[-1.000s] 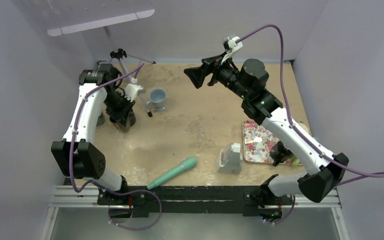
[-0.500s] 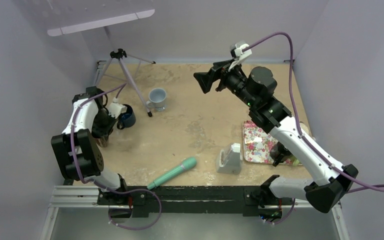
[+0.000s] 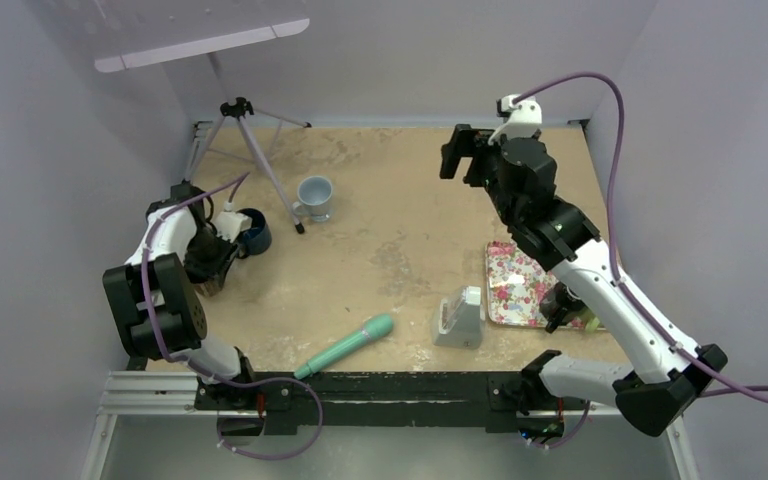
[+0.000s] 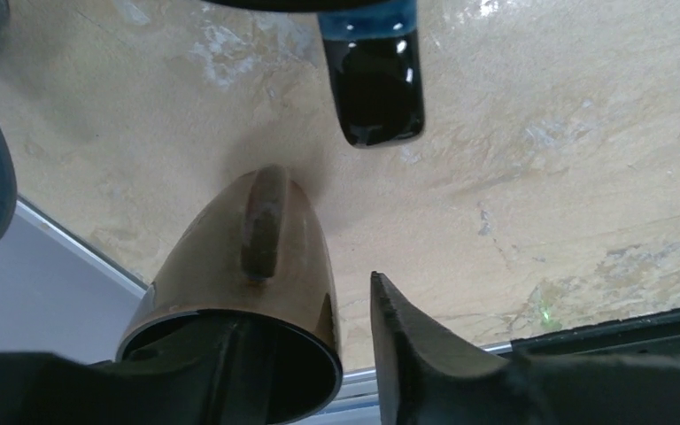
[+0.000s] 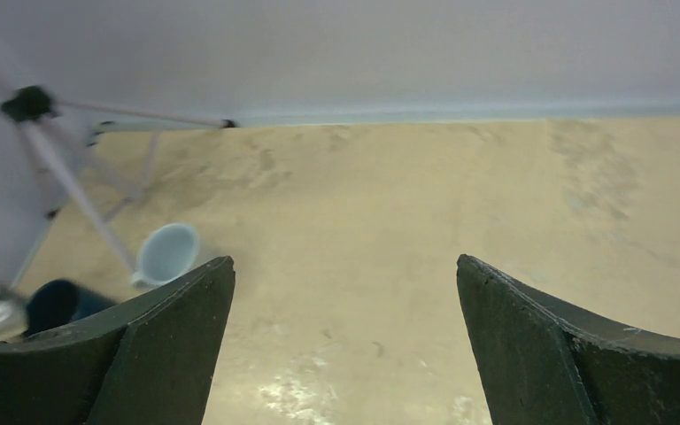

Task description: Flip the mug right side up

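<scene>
Brown mug (image 4: 239, 266): at the left edge of the table (image 4: 540, 133), mouth up, apparently righted. Left gripper (image 4: 305, 310): jaws parted astride the rim, one finger inside, the other just clear of the wall, seemingly to release. Right gripper (image 5: 345, 266): wide open, empty, well apart.

L white-and-black arm (image 3: 163, 240) was folded, elbow low near its base, forearm raised, wrist bent downward. L black two-finger gripper (image 3: 212, 272) pointed down, jaws partly apart. R white-and-black arm (image 3: 600, 285) was extended high and fwd. R black two-finger gripper (image 5: 345, 262) faced fwd, jaws spread wide.
</scene>
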`<state>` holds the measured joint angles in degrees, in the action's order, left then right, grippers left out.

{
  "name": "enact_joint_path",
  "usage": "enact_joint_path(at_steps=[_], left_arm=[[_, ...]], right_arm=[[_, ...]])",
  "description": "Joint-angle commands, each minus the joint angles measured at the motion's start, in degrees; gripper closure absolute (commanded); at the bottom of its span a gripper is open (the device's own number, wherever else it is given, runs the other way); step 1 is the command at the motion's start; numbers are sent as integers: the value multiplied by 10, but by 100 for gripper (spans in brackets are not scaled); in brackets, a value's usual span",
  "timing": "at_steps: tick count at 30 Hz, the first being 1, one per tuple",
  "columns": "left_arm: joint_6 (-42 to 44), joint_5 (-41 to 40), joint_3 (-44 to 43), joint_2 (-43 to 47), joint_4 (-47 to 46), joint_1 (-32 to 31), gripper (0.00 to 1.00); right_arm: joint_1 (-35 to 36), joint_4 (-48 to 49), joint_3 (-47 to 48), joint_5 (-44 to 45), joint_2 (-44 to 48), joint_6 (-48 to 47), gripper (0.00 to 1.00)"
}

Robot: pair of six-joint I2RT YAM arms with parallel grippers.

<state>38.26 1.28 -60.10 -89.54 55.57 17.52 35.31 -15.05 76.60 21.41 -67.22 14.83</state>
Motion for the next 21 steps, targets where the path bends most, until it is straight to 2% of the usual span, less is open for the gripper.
enact_joint_path(at_steps=[1,3,5,10,15,21], left_arm=[[-8,35,-40,18,33,4,51],[-12,45,-67,22,62,4,43],[-16,51,-96,20,91,3,40],[-39,72,-166,11,141,-1,39],[-57,103,-215,16,180,-27,39],[-71,116,-239,32,199,-72,39]], right_arm=[[-51,-116,-3,164,17,99,1],[-104,-149,-28,166,29,136,1],[-156,-182,-63,188,46,184,1],[-293,-188,-170,168,102,220,1],[-365,-175,-242,134,150,262,3],[-448,-106,-294,84,147,203,5]])
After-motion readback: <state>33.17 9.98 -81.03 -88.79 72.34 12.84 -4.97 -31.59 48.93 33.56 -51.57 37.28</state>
